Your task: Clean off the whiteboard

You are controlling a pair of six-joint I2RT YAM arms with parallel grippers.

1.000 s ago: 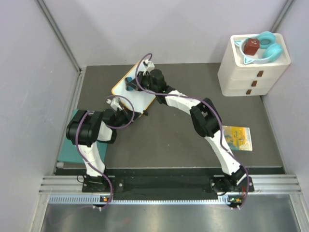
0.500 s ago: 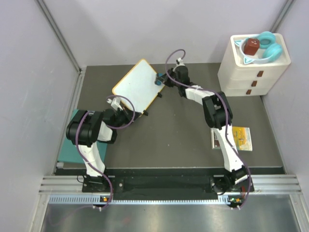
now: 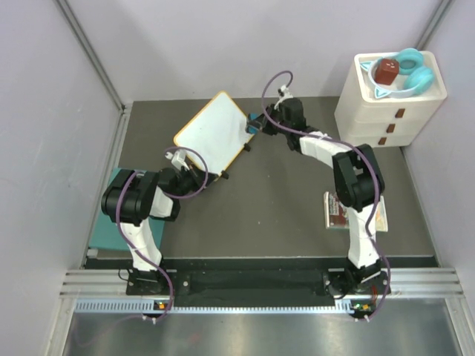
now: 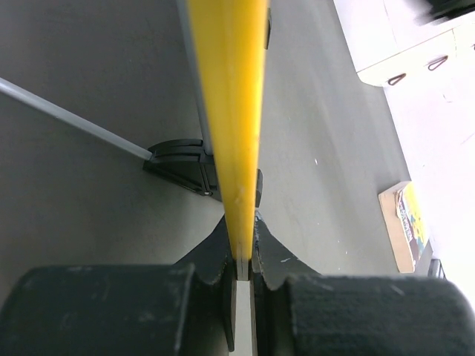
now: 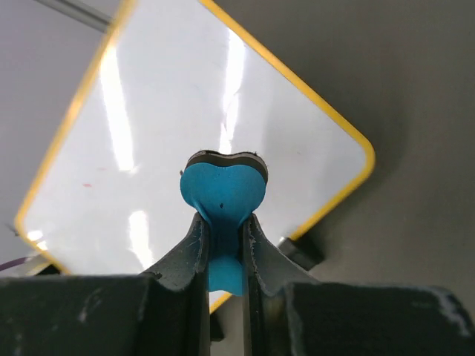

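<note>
**Board clamped on the left, eraser pinched on the right**

Setting: dark grey table (image 3: 282,215) between pale walls. A white set of drawers (image 3: 386,111) stands at the far right corner, a teal mat (image 3: 104,222) lies at the left edge and a picture booklet (image 3: 375,215) lies on the right.

Whiteboard (image 3: 211,133): we see it left of centre towards the far side, turned cornerwise. Its orange rim shows all round and two small black feet are along its right-hand edge.

Left claw (image 3: 199,176): it sits at the board's near edge. From the left wrist we look straight along the rim (image 4: 230,111), and the two fingers are closed on it from either side (image 4: 239,248). One black foot (image 4: 182,163) stands on the table just past the fingertips.

Right claw (image 3: 258,124): it is pressed together on a blue eraser (image 5: 223,194), whose rounded head sticks out beyond the fingertips (image 5: 223,230). From above, the eraser lies just beside the board's far right edge. From the right wrist, the white face (image 5: 148,148) fills the view behind the eraser. We cannot tell whether eraser and board touch.

Board face: mostly white with glare streaks. There is a faint red speck near the left rim (image 5: 87,185).
</note>
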